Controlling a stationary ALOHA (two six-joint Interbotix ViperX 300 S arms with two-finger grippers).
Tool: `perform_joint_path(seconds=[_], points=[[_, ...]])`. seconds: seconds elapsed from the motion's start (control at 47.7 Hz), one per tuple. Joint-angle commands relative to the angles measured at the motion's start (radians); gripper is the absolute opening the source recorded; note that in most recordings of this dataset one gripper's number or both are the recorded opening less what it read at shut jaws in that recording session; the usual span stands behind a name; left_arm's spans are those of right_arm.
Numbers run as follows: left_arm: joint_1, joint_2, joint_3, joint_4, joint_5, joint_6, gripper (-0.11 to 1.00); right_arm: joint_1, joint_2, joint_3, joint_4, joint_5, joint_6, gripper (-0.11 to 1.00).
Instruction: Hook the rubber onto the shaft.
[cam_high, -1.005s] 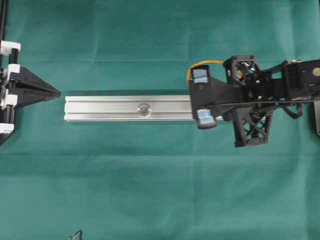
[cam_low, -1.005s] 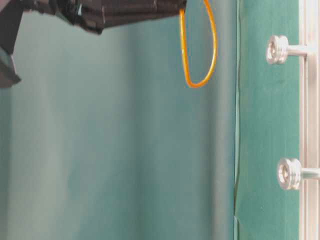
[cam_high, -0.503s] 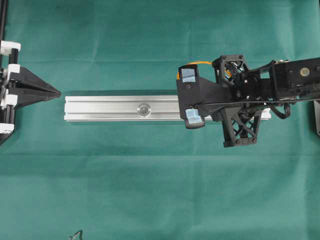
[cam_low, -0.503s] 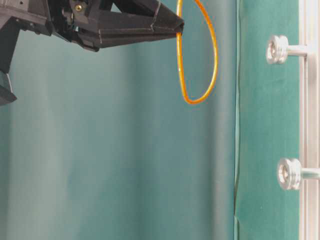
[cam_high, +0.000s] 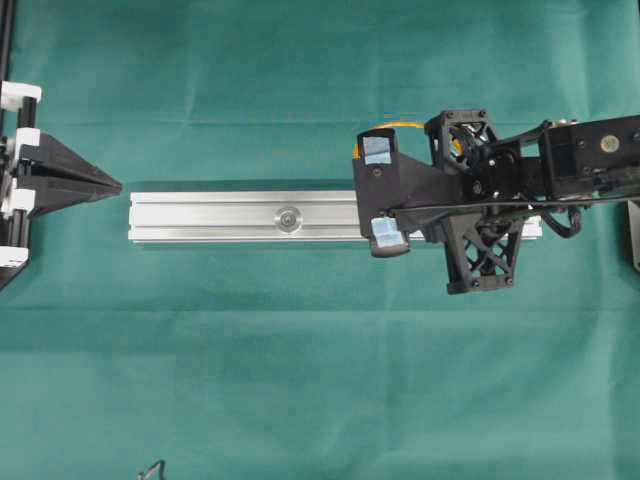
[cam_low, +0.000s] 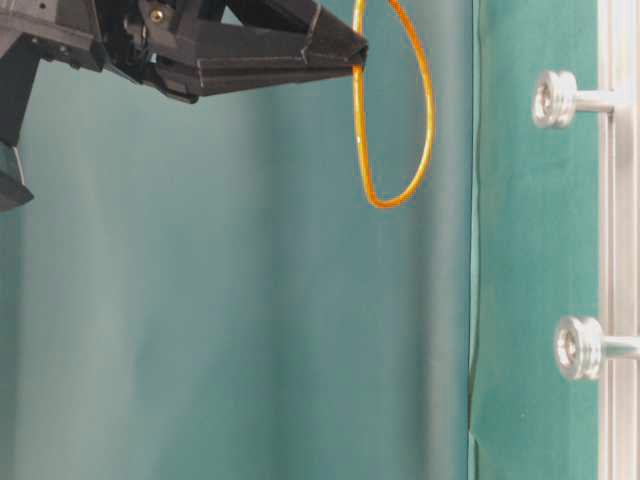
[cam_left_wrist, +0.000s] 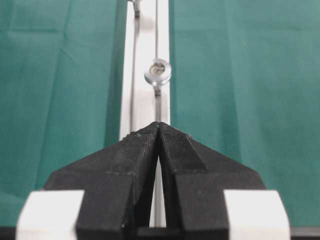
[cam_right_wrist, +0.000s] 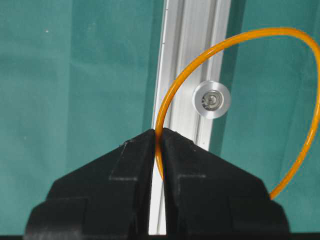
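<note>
Green cloth-covered table (cam_high: 300, 350) w/ long silver aluminium rail (cam_high: 220, 217) across the middle. My right gripper (cam_right_wrist: 158, 134) hangs above the rail, clenched on the thin orange rubber band loop (cam_right_wrist: 172, 95); the loop dangles clear. Left gripper (cam_left_wrist: 159, 126) parked, closed, empty. Carry step, I reckon. Next: line the loop over round silver shaft (cam_right_wrist: 212, 99), then lower.
</note>
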Motion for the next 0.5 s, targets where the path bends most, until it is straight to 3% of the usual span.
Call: perform_joint_path(seconds=[0.0,0.482], points=[[-0.002,0.009,-0.026,0.003,-0.006,0.0,0.0,-0.002,-0.006,-0.02,0.002,-0.006,0.005,0.07],[-0.002,0.009,-0.028,0.003,-0.006,0.0,0.0,-0.002,0.028,0.049,0.017,-0.063,0.006,0.07]])
